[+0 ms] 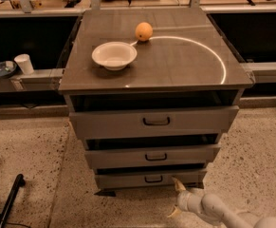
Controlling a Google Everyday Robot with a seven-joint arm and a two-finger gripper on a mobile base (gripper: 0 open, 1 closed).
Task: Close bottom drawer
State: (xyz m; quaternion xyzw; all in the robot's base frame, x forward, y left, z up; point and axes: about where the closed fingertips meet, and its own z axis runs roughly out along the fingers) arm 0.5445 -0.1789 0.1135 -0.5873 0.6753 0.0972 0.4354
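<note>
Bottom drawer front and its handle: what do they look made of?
The bottom drawer front looks like matte grey laminate or painted board: flat, even, no glare. Its handle, a thin black bar, could be metal or plastic. The gripper sits open, low in front of the drawer's right end.

Bare floor (123, 210) fronts bottom drawer (128, 179); claw (175, 199) there, spread.

Extended the pale arm (225, 216) low, from below and to the right of the bottom drawer (128, 180), with the forearm nearly level. Pointed the gripper (175, 198) leftward, just beneath the right part of that drawer's front. Held the two fingers (179, 185) spread wide apart, upper tip at the drawer front's lower edge, contact not discernible, lower tip well beneath it.
</note>
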